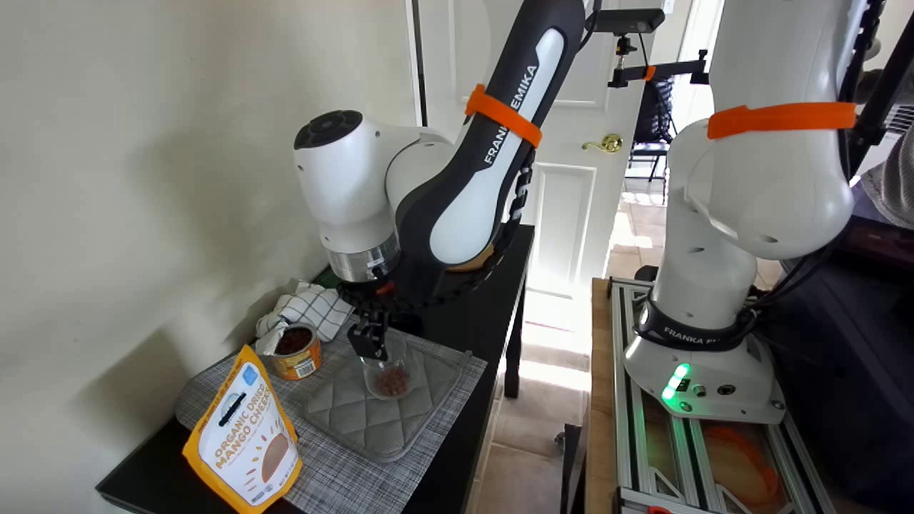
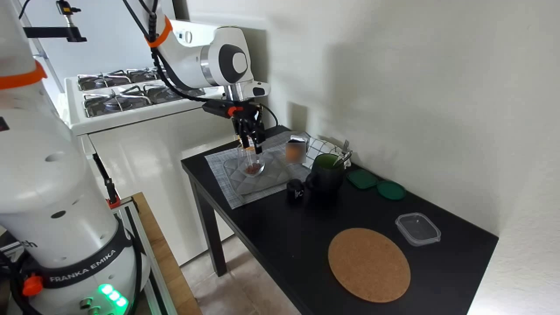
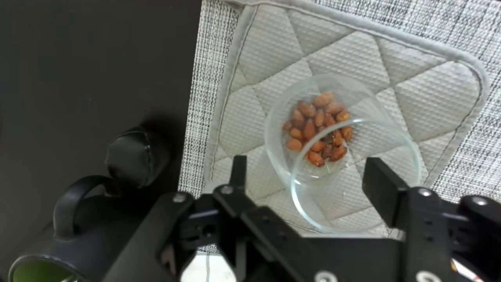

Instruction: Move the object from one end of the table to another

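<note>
The clear glass tumbler [image 3: 332, 172] holds reddish-brown nuts at its bottom. It stands on a grey quilted pad at one end of the black table [image 2: 280, 236]. It also shows in both exterior views [image 1: 393, 378] [image 2: 250, 163]. My gripper [image 3: 307, 168] is open, pointing down at the tumbler's top. In the wrist view the left finger is outside the rim, and the right finger overlaps the rim's opening. I cannot tell whether that finger is inside, above or beside the glass. The gripper's fingertips also show in the exterior views [image 1: 370, 346] [image 2: 252, 146].
A black mug [image 2: 327, 175] and small black object [image 2: 295, 190] stand near the pad. A tin [image 1: 298, 353], checked cloth [image 1: 318, 308] and mango pouch [image 1: 250, 442] are close by. Green lids [image 2: 391, 190], a clear container [image 2: 418, 229] and cork disc [image 2: 369, 264] lie farther along.
</note>
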Tool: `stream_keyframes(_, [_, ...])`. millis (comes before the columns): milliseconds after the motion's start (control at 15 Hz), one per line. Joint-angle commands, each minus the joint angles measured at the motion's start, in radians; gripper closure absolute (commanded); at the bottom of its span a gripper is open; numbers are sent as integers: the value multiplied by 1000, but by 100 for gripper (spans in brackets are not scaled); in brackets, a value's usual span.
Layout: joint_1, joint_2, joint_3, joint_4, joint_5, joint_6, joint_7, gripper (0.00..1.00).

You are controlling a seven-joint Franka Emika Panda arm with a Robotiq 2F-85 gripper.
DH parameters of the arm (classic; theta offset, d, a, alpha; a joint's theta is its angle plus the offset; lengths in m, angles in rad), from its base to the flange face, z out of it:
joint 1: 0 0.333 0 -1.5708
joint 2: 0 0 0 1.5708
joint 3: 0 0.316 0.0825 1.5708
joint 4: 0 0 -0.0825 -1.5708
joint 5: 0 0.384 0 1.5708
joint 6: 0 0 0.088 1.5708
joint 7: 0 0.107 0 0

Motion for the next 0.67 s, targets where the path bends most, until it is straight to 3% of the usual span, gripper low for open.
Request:
stream_keyframes(0, [3,-64,-15,-70,-18,29,53,13])
stream_keyframes(133, [-3,-74,-15,-88,-9,28,51,21])
stream_keyframes(200, [-6,-75,-15,-98,-5,32,48,38])
stream_keyframes(333, [-12,-72,-15,-108,-2,32,45,50])
stream_keyframes(600, [-21,-61,-17,-112,-12,43,56,83])
